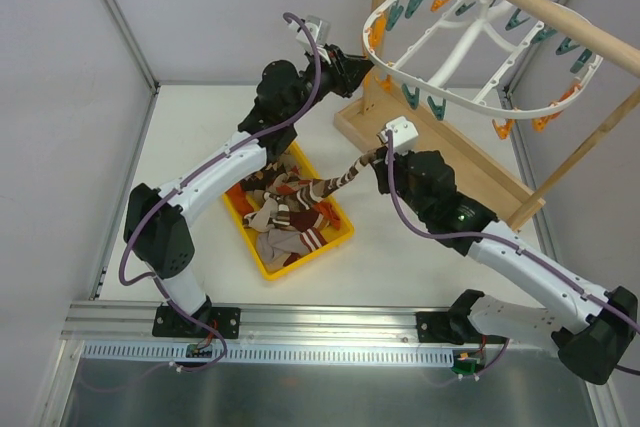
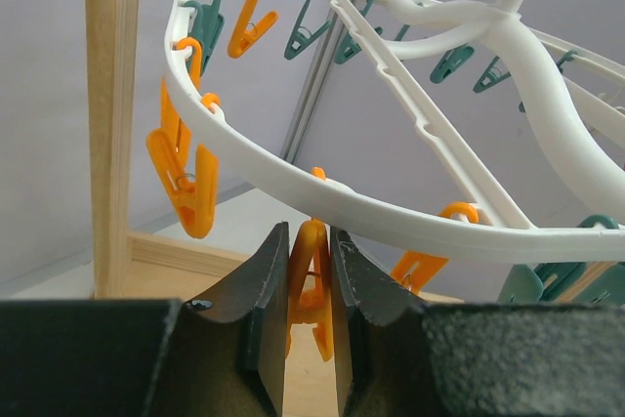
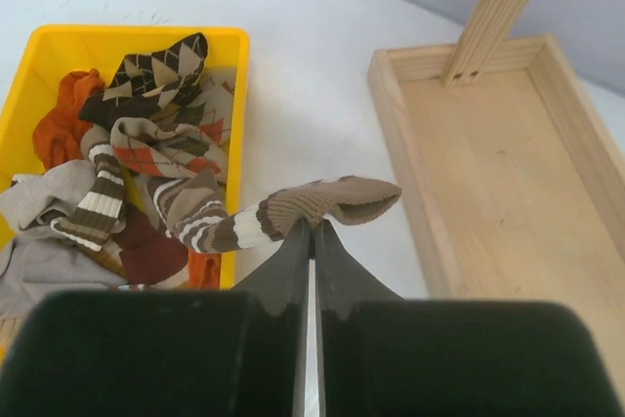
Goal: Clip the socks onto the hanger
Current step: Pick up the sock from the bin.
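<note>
The white oval hanger (image 1: 455,42) hangs from a wooden pole at the back right, with orange and teal clothespins round its rim (image 2: 322,197). My left gripper (image 1: 352,69) is shut on an orange clothespin (image 2: 311,285) hanging from the near rim. My right gripper (image 1: 377,159) is shut on the cuff of a brown-and-white striped sock (image 3: 293,208) and holds it lifted; the sock (image 1: 340,179) trails back into the yellow tray. Several more socks (image 3: 146,158) lie piled in the tray.
The yellow tray (image 1: 335,244) sits at the table's middle. A wooden stand with a flat boxed base (image 1: 455,162) and upright posts (image 2: 112,114) carries the pole. The base (image 3: 498,163) lies right of the held sock.
</note>
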Controlling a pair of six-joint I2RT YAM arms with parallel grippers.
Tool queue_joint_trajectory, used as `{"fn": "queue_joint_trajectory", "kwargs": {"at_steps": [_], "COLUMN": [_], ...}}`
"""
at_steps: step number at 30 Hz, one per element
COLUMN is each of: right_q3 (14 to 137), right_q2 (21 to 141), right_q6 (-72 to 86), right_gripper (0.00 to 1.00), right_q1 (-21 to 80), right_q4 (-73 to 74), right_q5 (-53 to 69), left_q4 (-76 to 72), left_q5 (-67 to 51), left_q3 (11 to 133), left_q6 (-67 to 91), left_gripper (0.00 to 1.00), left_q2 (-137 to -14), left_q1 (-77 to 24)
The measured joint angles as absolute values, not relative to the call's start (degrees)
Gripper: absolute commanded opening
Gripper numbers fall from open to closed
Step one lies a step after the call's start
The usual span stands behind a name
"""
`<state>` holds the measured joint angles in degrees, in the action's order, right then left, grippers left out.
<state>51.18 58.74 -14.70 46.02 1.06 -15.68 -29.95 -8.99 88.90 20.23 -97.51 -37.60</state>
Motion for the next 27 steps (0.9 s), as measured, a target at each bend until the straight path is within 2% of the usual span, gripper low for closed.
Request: {"fn": "queue_joint_trajectory", "kwargs": {"at_steps": [15,27], "right_q3": [57.19,66.57], "right_q2": [61.80,64.93], "right_q6": [-26.20,-33.87], "right_gripper": [0.01,0.01], "right_q1": [40.77,36.05], "right_q4": [-1.17,-0.08], "right_q5": [-3.51,7.42], "left_q4": [-29.04,-28.93], "left_q5": [-10.13,-8.36], "left_q3": [91.26,91.50], "left_q6": [23.88,24.60], "left_gripper": [0.00,0.00], "left_q2": [-98.39,-99.09], "left_q1": [-37.39,-37.45]}}
